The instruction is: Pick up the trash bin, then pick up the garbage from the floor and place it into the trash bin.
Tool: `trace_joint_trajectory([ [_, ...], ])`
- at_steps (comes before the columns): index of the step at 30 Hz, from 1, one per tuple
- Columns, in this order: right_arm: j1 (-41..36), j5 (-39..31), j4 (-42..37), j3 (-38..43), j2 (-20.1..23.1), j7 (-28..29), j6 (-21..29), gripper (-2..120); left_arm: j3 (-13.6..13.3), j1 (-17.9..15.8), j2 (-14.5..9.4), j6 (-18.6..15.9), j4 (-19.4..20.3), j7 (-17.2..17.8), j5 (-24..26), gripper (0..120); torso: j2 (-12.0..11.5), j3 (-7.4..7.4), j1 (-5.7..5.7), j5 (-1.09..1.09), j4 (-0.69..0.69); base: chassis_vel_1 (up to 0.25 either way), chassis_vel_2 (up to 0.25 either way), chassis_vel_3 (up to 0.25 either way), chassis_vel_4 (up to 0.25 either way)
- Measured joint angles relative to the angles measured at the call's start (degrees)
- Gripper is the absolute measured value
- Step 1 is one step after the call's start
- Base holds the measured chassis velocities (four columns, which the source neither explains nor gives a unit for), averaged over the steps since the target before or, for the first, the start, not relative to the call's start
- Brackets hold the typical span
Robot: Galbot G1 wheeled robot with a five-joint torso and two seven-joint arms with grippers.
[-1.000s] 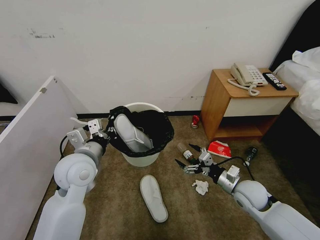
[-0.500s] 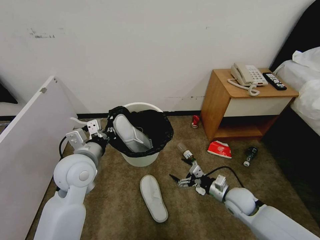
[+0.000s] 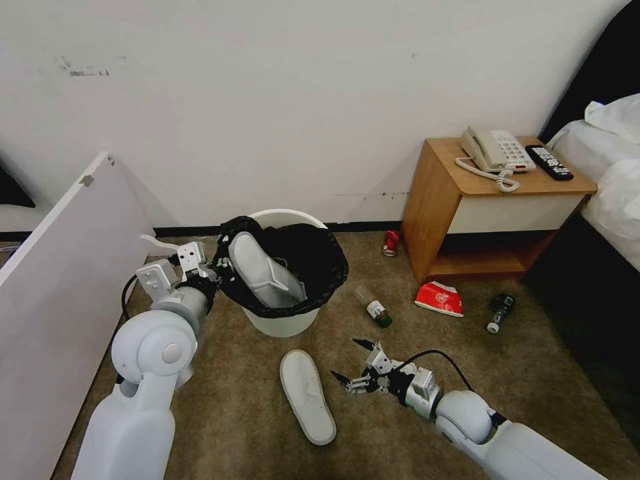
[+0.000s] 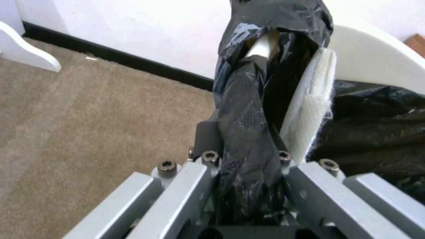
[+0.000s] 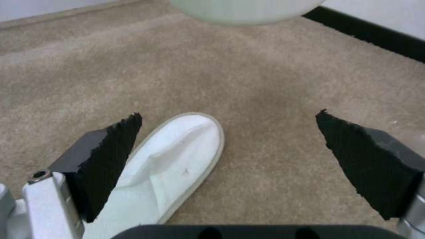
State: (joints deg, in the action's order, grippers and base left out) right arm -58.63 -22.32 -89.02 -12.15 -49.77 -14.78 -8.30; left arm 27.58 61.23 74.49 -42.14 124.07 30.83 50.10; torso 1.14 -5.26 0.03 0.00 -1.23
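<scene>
Bin (image 3: 283, 320) hangs above the carpet, our left claw (image 3: 212, 270) pinching its black liner (image 4: 248, 132) at the rim. One slipper (image 3: 263, 270) already leans inside the bin. Our right claw (image 3: 353, 365), spread wide, hovers just beside the second slipper (image 3: 307, 397) in front of the bin; we should centre over it before closing.
</scene>
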Motion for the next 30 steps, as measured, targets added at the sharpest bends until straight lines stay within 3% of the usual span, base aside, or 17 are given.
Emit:
trace_joint_trajectory([
  [15, 1.60, -1.03, 4.37, -2.63, -3.46, 1.25, 0.33, 100, 0.09, 0.52, 0.00, 0.00, -0.10, 0.00, -0.20, 4, 0.00, 0.00, 0.00, 0.00, 0.00, 0.000, 0.000, 0.000, 0.000],
  [30, 1.99, -3.06, 8.11, -4.26, -8.14, 9.93, 5.29, 100, -0.33, 0.75, 0.42, 0.00, -0.47, -0.16, -0.51, 4, 0.00, 0.00, 0.00, -0.01, 0.00, 0.000, 0.000, 0.000, 0.000],
])
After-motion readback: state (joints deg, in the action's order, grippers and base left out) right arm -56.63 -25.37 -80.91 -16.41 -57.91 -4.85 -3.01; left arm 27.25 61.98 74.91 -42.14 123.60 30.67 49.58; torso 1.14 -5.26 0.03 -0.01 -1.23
